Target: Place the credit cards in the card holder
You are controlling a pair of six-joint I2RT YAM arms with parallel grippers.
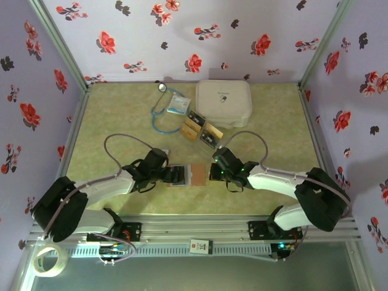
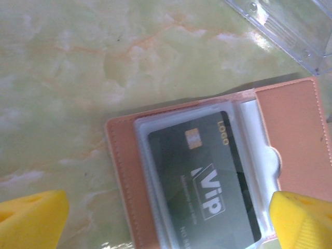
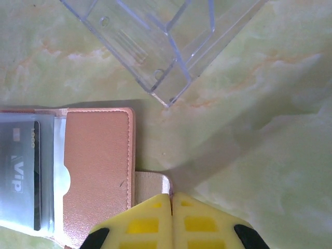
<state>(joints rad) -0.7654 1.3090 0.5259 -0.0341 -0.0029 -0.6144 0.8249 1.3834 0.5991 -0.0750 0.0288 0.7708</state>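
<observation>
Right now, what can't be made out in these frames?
1. Right wrist: the shut right gripper covers the end of the tab of the card holder; pinched or merely touched, unclear.
2. Left wrist: the black card runs off the bottom edge; its small print is blurred.
3. Top view: lettering on the loose credit cards is too small.

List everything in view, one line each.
card holder: one, pinkish-brown, open between the arms
black card: one, in holder's clear pocket
credit cards: several, black and gold, behind holder
clear box: one, transparent, just beyond holder
white case: one, table's far side
stethoscope: one, blue, left of case
packet: one, white-blue, beside stethoscope
tape roll: one, clear, near-left corner
left end effector: open, over holder
right end effector: shut, at holder's tab
</observation>
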